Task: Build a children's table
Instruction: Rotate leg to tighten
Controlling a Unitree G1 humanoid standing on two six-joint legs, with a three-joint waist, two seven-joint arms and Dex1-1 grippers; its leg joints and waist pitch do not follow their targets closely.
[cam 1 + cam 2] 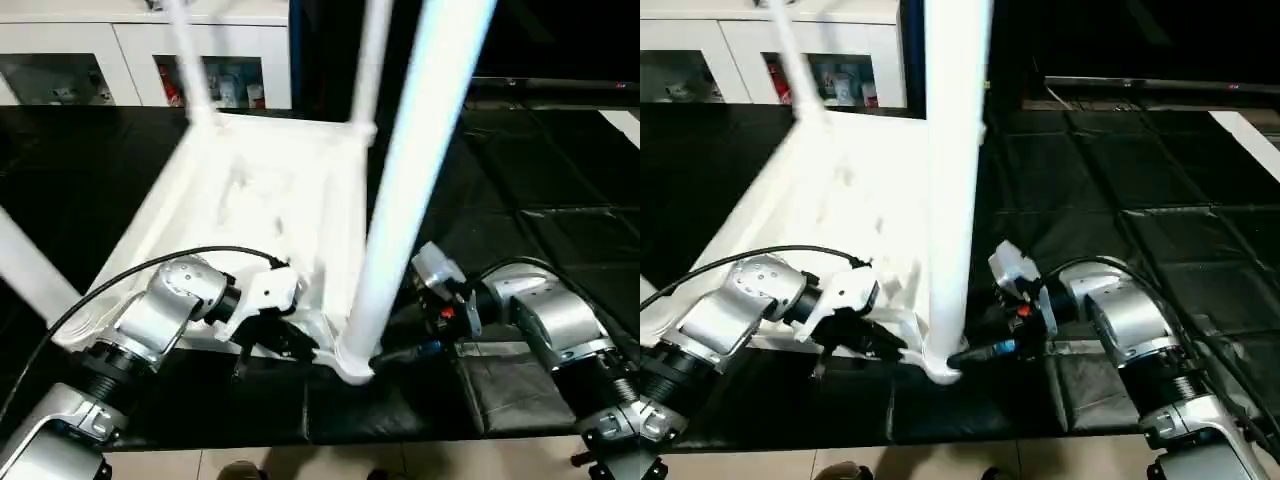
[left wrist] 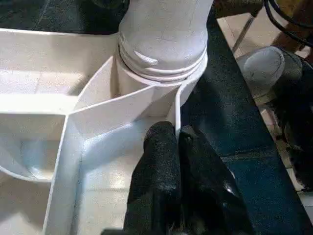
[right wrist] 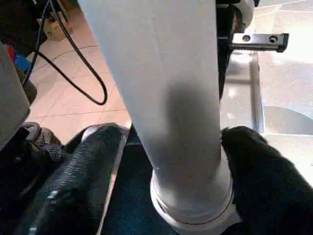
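**Near corner leg: one tool braces the top, the other straddles the tube**

The children's table top (image 1: 250,200) lies upside down on the black-covered tabletop (image 1: 560,190), ribbed underside facing up. That is the sensible way to have it: the round corner sockets are exposed, so legs can go in from above. Legs already stand in the far corners (image 1: 190,60).

The near leg (image 1: 410,170) stands upright in the corner socket (image 2: 161,68) closest to the robot, its threaded collar showing just above the socket rim.

Left tool (image 2: 177,134): fingers pressed together, tips clamped on a thin rib wall (image 2: 177,105) just beside that socket. Judged purpose: holding the top down and steady so it does not turn along with the leg.

Right tool (image 3: 168,161): fingers (image 3: 83,166) apart, one on each side of the leg's base, low by the collar. Whether they are pressing the tube or merely flanking it, I cannot tell. The low position probably gives the best purchase for twisting or seating the leg.

Risk: if the rib slips free, the top may rotate.
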